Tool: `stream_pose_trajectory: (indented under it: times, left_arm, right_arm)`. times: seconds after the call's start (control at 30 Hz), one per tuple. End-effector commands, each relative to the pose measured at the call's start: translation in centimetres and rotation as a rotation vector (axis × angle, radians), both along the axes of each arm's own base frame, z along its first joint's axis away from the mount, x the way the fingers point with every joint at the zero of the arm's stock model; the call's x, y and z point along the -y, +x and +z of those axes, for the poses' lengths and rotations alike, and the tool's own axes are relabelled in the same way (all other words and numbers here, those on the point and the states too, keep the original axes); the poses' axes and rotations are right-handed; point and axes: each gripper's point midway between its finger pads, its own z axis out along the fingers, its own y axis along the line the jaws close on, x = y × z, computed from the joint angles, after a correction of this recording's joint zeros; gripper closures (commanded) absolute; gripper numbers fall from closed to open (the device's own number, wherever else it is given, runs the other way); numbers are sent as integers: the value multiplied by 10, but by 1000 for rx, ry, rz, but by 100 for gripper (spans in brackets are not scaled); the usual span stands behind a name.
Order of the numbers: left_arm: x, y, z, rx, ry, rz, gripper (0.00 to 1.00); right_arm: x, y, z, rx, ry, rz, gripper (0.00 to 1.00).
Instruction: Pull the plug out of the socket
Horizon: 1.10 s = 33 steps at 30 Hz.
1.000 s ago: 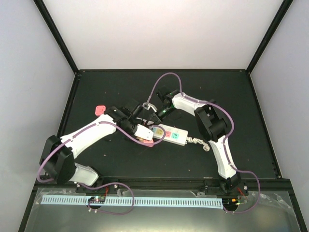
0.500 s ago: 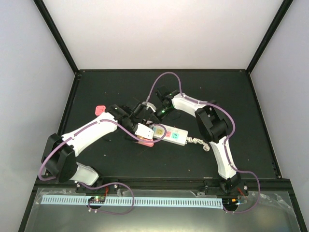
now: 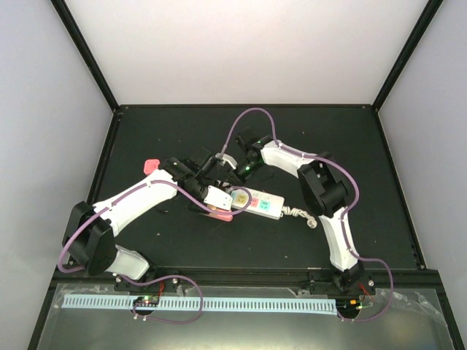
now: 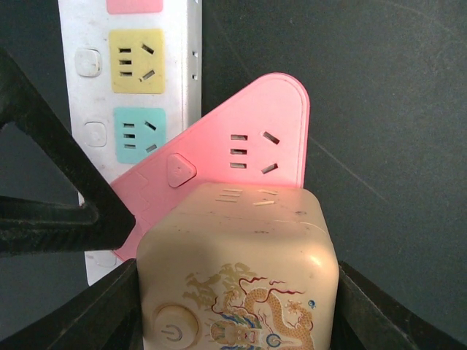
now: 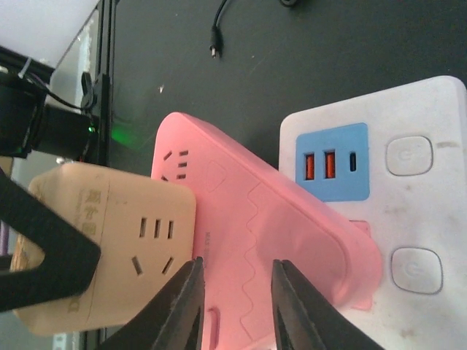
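While the left claw pinches the beige cube by its sides, the right claw hangs over the pink adapter with fingers slightly apart; can't tell if it grips. The power strip lies mid-table, just right of both claws. The adapter overlaps its left end, with the cube against the adapter. A coiled cord is at the strip's right end. A small pink piece sits far left, and a loose black cable lies beyond. The table has open room near and far right; black rails edge it.
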Motion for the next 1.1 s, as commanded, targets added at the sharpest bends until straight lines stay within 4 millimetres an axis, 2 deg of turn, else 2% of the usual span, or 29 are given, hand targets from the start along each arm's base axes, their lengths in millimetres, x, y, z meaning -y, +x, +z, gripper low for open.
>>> stream_pose_trajectory:
  times: [0.0,0.13,0.27,0.37,0.5,0.73,0.9,1.07]
  left_arm:
    - [9,4,25,21,-72,10,76]
    - [9,3,25,10,-66,14,77]
    - [11,4,25,0,-71,19,77]
    - [12,3,24,-5,-74,19,77]
    - [11,4,21,-4,-68,17,77]
    - [8,3,16,-6,-57,20,77]
    - [9,4,16,-6,-62,25,77]
    - [10,5,16,-2,-62,29,77]
  right_arm:
    - [18,-5,1,13,-94,-18,67]
    - [23,-5,42,3,-23,-37,55]
    - [41,-12,55,-84,30,-93,42]
    - [56,-28,47,-170,39,-129,35]
    - [65,-51,33,-257,49,-169,29]
    - [71,-67,15,-320,65,-223,26]
    - [72,-76,10,-308,43,-211,19]
    - [80,-93,8,-313,-11,-180,7]
